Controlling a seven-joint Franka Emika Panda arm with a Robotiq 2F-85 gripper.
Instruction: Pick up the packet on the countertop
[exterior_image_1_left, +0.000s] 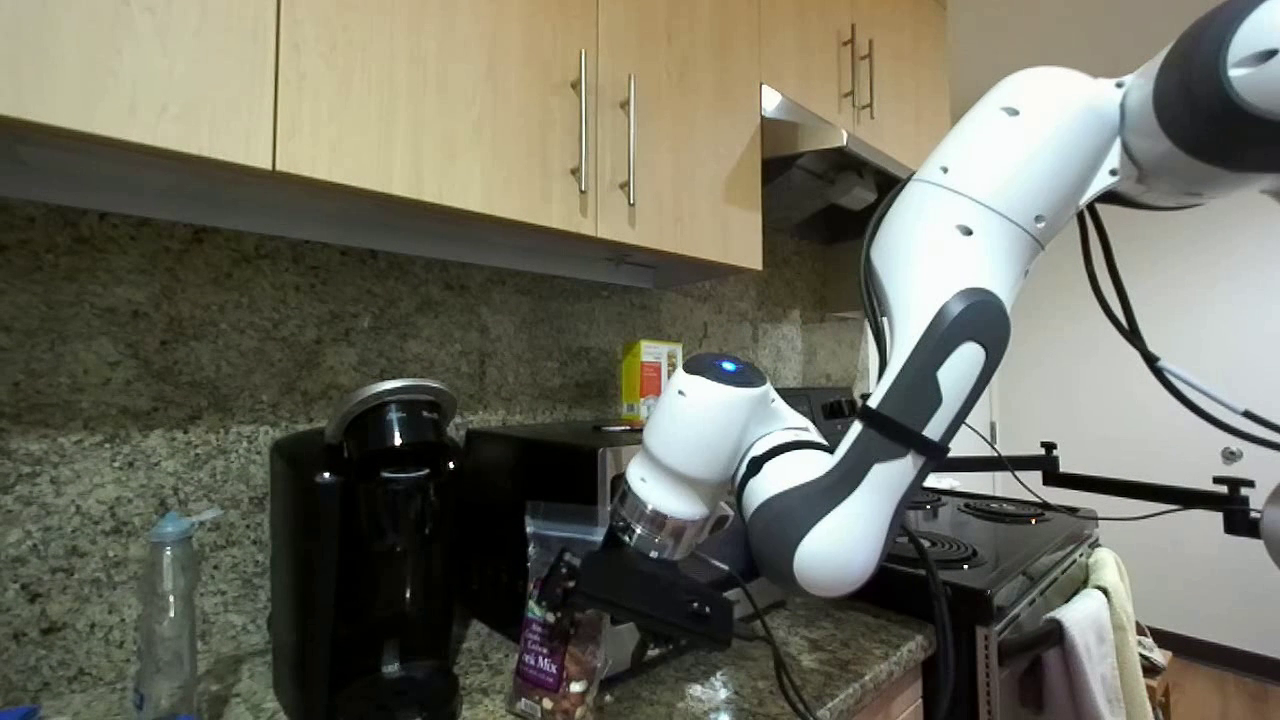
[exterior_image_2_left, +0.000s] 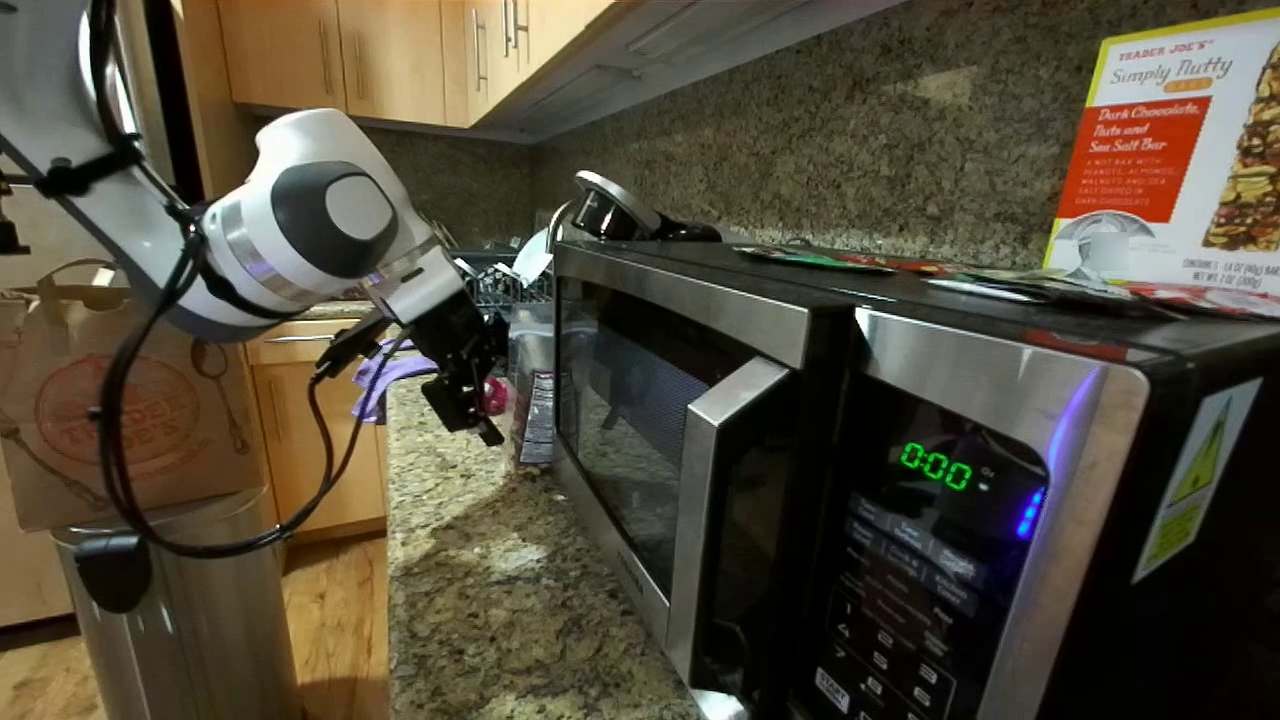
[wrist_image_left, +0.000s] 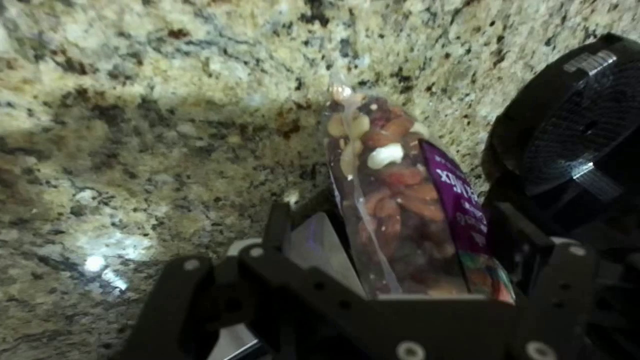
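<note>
The packet (wrist_image_left: 390, 200) is a clear pouch of nuts with a purple label, standing upright on the granite countertop (wrist_image_left: 175, 125). In an exterior view the packet (exterior_image_1_left: 555, 665) shows beside the coffee maker, partly covered by the gripper. Another angle in an exterior view has the packet (exterior_image_2_left: 537, 420) close to the microwave's front. My gripper (wrist_image_left: 399, 225) is open, one finger on either side of the pouch. A gap shows between the left finger in the wrist view and the pouch; the right finger is near the label, contact unclear. The pouch's upper part is hidden there.
A black coffee maker (exterior_image_1_left: 375, 560) stands right beside the packet, and the microwave (exterior_image_2_left: 690, 400) is behind it. A clear bottle (exterior_image_1_left: 170, 620) is farther along the counter. The yellow-white box (exterior_image_1_left: 650, 378) sits on the microwave. The stove (exterior_image_1_left: 1000, 540) adjoins the counter's end.
</note>
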